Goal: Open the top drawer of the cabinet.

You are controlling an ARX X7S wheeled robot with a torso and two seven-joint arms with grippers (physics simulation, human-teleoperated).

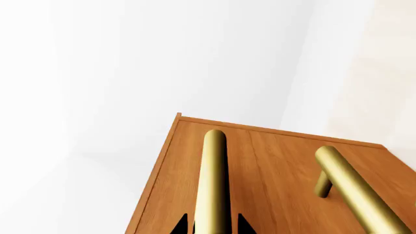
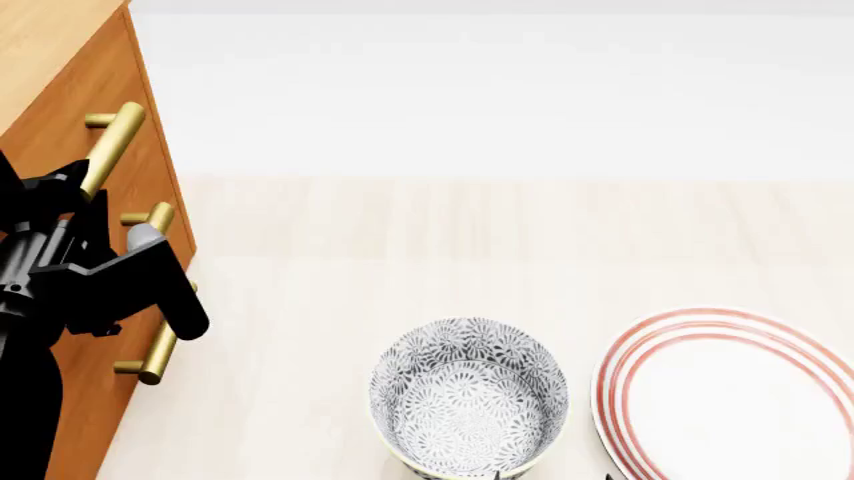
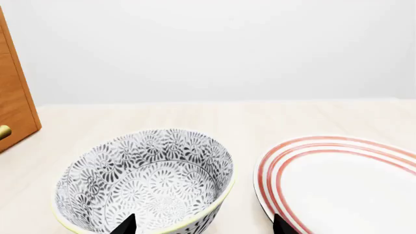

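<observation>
The left hand (image 1: 209, 228) straddles a brass bar handle (image 1: 213, 183) on the cabinet (image 2: 127, 150) at the floor's left edge, fingers apart either side, positioned for pulling; which drawer I cannot tell. The right hand (image 3: 201, 225) hovers spread in front of the gap between the patterned bowl (image 3: 146, 183) and the plate.

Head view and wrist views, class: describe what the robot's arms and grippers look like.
The left arm is matte black with blocky, angular housings and one small grey cylindrical part. Both wrist views show only pointed black fingertips. No cables or markings are visible.
</observation>
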